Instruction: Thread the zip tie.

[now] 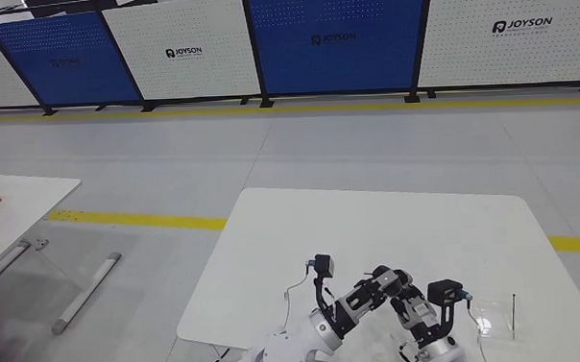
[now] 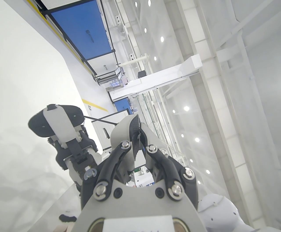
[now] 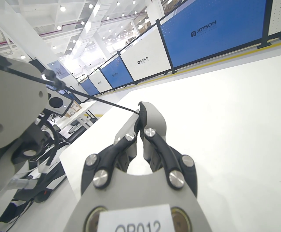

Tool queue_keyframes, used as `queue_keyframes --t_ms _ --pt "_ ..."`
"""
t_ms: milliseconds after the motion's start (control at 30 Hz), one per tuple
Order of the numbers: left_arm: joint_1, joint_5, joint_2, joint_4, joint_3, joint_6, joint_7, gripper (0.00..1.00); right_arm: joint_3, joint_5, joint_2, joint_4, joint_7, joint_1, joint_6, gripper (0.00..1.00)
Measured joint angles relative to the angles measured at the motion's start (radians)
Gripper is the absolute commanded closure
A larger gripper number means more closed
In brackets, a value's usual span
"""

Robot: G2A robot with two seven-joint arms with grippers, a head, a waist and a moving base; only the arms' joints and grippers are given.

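Above the white surface (image 3: pixel 219 131), you have the zip tie (image 3: pixel 98 98) strung in the air between the right pincer (image 3: pixel 139 113) and the left pincer (image 2: pixel 138 131), each clamped on it; whether its tail is through the head you cannot tell.

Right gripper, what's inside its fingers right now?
The right gripper is shut on one end of the black zip tie, whose strap leads away from between the fingers. The pinched tip itself is covered, so its length inside cannot be seen.
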Motion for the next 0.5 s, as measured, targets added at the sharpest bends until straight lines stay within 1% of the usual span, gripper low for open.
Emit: queue_keyframes --t_ms 233,367,433,467,500 --pt "0.004 0.001 0.003 -0.005 0.000 -0.002 -0.008 1.00 -0.002 0.001 0.000 0.002 0.002 0.002 -0.003 1.00" --pt "0.003 0.000 0.003 -0.002 -0.003 0.001 -0.001 1.00 -0.001 0.009 -0.001 0.002 -0.002 0.004 -0.007 1.00" --pt "0.001 -0.004 0.003 0.001 -0.003 0.004 0.003 1.00 0.002 0.019 -0.001 0.002 -0.005 0.003 -0.012 0.71" --pt "-0.001 -0.010 0.002 0.003 -0.002 0.007 0.002 1.00 0.004 0.024 -0.001 0.002 -0.005 0.003 -0.016 0.59" --pt "-0.003 -0.014 0.002 0.004 -0.001 0.009 0.001 1.00 0.005 0.025 -0.001 0.002 -0.004 0.003 -0.019 0.58"
